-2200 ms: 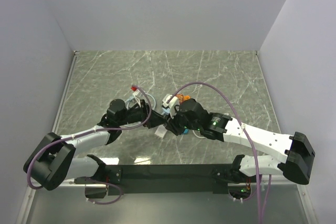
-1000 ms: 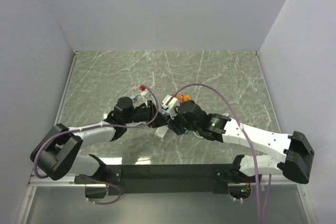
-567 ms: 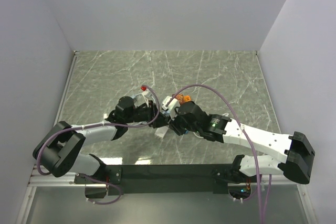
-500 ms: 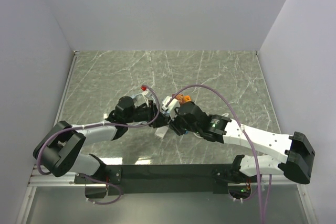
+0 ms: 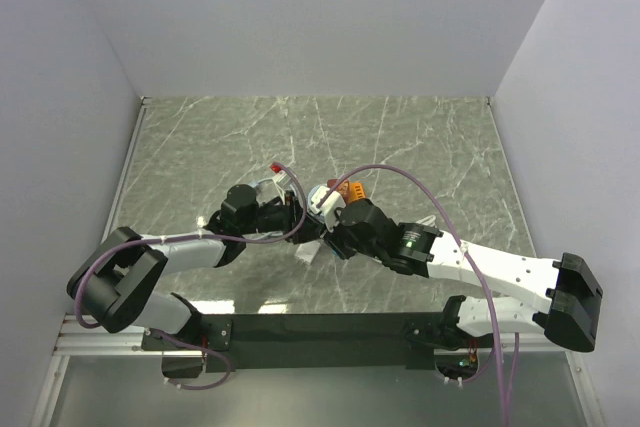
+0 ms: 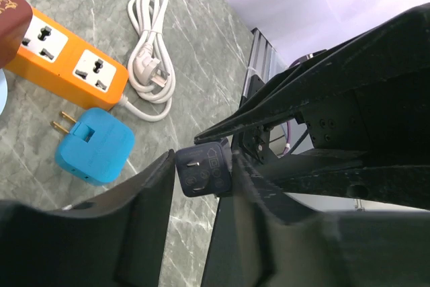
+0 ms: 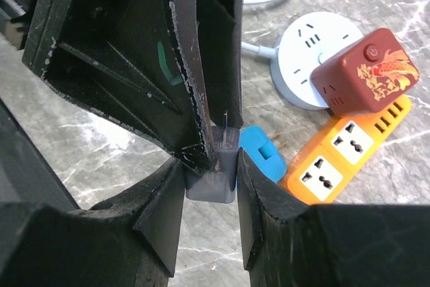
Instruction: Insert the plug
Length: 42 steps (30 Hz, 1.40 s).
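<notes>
Right claw (image 7: 211, 181): clenched on the plug (image 7: 215, 178) – both fingers (image 7: 168, 226) press its sides.
Plug: small and dark, held clear of the table (image 5: 420, 147) at the middle, where the two claws meet.
Left claw (image 6: 203, 163): its fingers (image 6: 144, 213) stand on either side of the same plug, close against it. Whether it is gripping cannot be told.
Blue adapter (image 6: 94, 147): lying flat just beyond the plug, with two brass prongs showing.
Orange power strip (image 6: 67, 60): just past the blue adapter, sockets facing up.
Maroon cube (image 7: 366, 72): at the strip's end – overlaps the round white socket (image 7: 306, 48) too.
Round white socket: just left of the strip, face up.
White cable (image 6: 151, 52): coiled on the table beyond the strip and joined to its end.
</notes>
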Motion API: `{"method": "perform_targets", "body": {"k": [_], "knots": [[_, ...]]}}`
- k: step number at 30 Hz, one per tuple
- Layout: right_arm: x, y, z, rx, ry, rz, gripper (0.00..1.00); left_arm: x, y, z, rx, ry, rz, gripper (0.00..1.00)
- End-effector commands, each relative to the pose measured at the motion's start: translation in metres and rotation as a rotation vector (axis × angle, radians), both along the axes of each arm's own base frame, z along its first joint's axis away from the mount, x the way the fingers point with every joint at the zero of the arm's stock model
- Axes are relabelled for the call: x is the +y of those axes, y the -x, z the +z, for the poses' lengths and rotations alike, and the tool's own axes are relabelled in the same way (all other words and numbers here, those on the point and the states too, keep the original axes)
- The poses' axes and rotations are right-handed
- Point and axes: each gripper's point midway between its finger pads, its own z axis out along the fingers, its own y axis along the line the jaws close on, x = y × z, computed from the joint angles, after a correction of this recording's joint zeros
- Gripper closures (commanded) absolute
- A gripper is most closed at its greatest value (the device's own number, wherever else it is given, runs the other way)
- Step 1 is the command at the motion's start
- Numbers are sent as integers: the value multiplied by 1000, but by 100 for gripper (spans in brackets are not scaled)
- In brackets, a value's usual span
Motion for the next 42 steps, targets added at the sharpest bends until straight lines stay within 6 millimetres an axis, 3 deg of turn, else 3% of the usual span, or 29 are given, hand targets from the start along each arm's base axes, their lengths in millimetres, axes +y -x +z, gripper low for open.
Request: {"method": "perform_targets", "body": {"k": [1, 2, 3, 5, 18, 22, 24, 27, 28, 29, 37, 41, 42], "knots": [[-8, -40, 39, -179, -82, -173, 100, -9, 45, 16, -19, 53, -225, 59], [-9, -42, 40, -185, -83, -184, 100, -10, 44, 16, -19, 53, -227, 63], [-9, -44, 40, -191, -83, -198, 100, -10, 45, 16, -19, 53, -229, 83], [-12, -50, 42, -211, -81, -235, 100, -9, 43, 14, -10, 47, -222, 99], [-3, -55, 31, -193, -103, -262, 100, -5, 16, -3, 35, -11, -64, 100], [-8, -53, 38, -194, -145, -277, 78, 3, 3, -8, 62, -5, -12, 100], [-10, -50, 36, -185, -155, -269, 78, 8, -3, -9, 74, 8, 6, 100], [-13, -48, 41, -190, -182, -264, 66, 8, -7, -9, 77, 14, 11, 100], [-14, -46, 43, -191, -191, -261, 14, 8, -10, -11, 84, 11, 19, 100], [-13, -46, 45, -181, -209, -271, 9, 9, -12, -11, 88, 13, 27, 100], [-30, -39, 62, -165, -304, -302, 6, 33, -40, -10, 82, 22, 151, 100], [-30, -43, 81, -141, -423, -315, 5, 41, -48, 23, -23, 80, 196, 100], [-22, -42, 89, -118, -477, -290, 5, 43, -51, 31, -45, 91, 211, 100]]}}
